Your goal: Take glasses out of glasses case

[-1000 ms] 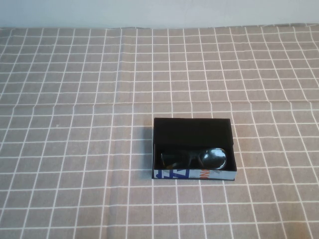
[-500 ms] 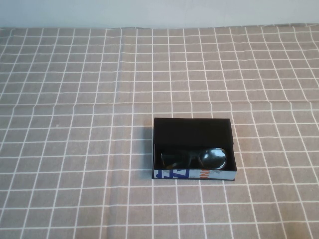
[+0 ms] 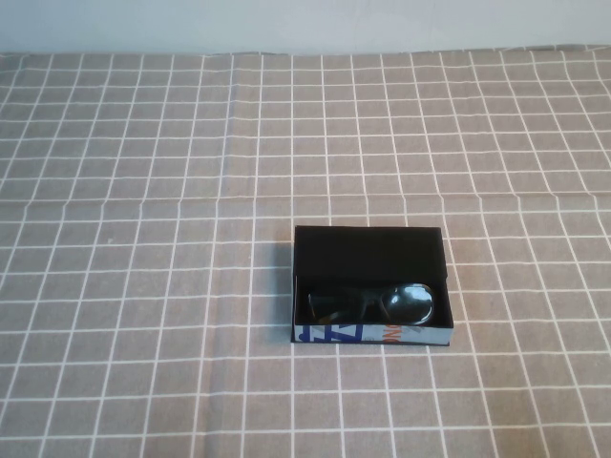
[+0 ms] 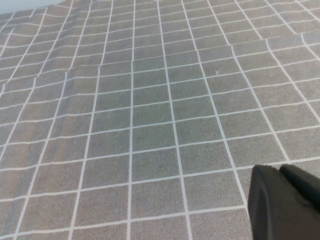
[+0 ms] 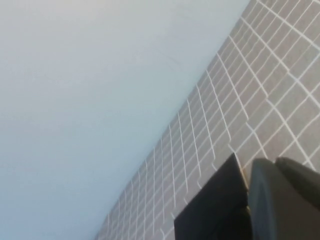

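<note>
The glasses case (image 3: 372, 335) lies open at the table's middle right, its black lid folded back and its blue, white and orange front edge towards me. The black glasses (image 3: 372, 303) lie inside it along the front wall. Neither gripper shows in the high view. In the left wrist view my left gripper (image 4: 282, 172) is shut and empty over bare cloth. In the right wrist view my right gripper (image 5: 277, 165) is shut and empty, and a black corner of the case (image 5: 210, 210) shows beside it.
A grey tablecloth with a white grid (image 3: 143, 239) covers the whole table, with a fold line across its middle. A pale wall (image 3: 305, 24) stands behind the far edge.
</note>
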Robot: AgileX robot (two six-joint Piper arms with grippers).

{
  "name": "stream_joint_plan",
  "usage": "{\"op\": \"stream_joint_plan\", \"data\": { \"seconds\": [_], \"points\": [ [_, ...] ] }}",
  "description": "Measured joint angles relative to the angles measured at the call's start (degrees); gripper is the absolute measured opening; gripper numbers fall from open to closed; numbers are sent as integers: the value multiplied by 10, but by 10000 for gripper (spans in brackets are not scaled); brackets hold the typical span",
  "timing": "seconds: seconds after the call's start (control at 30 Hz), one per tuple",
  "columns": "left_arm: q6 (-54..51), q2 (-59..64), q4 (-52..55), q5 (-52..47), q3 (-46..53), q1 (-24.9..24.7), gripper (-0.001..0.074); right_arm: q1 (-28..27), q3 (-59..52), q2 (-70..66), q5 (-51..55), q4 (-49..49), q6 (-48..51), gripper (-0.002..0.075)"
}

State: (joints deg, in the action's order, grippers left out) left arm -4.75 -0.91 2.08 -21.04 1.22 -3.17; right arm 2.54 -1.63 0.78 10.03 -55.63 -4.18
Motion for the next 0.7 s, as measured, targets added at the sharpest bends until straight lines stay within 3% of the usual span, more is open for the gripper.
{"op": "stream_joint_plan", "data": {
  "seconds": [0.17, 0.33, 0.57, 0.7],
  "points": [
    [0, 0, 0, 0, 0, 0, -4, 0, 0, 0, -13, -5, 8, -19],
    [0, 0, 0, 0, 0, 0, -4, 0, 14, 0, 65, 26, 99, -18],
    [0, 0, 0, 0, 0, 0, -4, 0, 180, -132, 168, 208, 166, -18],
    [0, 0, 0, 0, 0, 0, -4, 0, 310, -261, 241, 292, 261, -18]
  ]
}}
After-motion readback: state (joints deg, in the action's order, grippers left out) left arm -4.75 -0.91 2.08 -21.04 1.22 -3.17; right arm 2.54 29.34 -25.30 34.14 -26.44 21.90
